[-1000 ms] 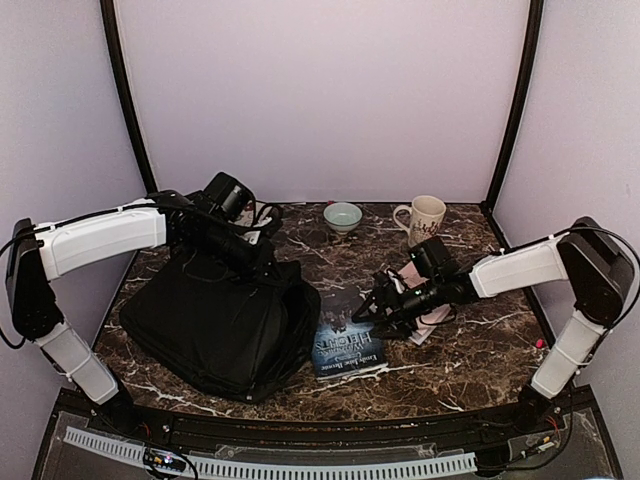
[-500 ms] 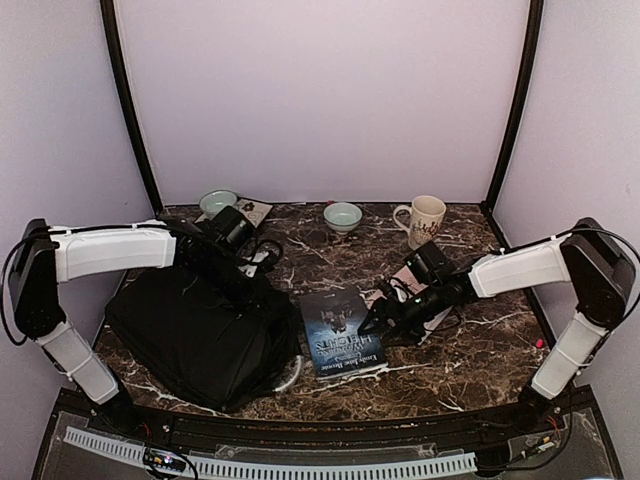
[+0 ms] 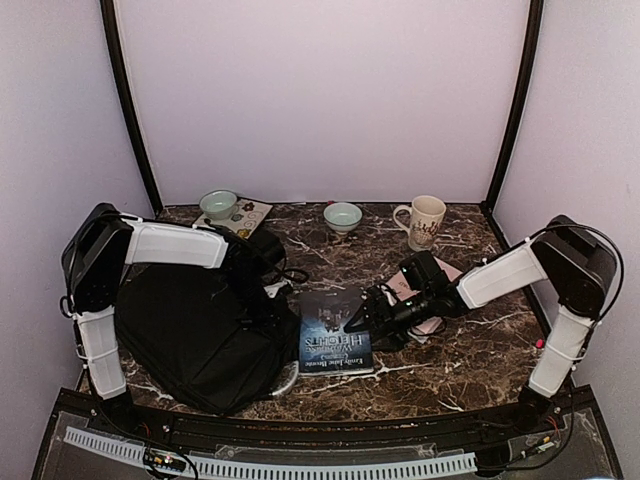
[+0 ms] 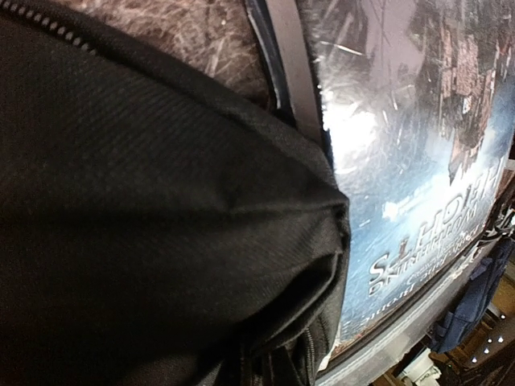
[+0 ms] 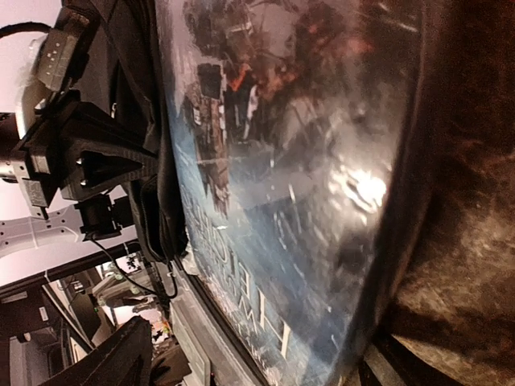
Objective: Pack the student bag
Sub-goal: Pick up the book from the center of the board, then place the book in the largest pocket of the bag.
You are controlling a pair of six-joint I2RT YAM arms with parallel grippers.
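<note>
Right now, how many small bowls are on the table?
2. The left bowl sits at the far left on a patterned card; the middle bowl stands at the far edge, left of the mug. The student bag could hide others.

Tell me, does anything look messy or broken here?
Nothing is spilled or broken. The big black fabric backpack is crumpled, and its bunched corner presses against the glossy blue paperback book. The cream ceramic mug stands upright.
</note>
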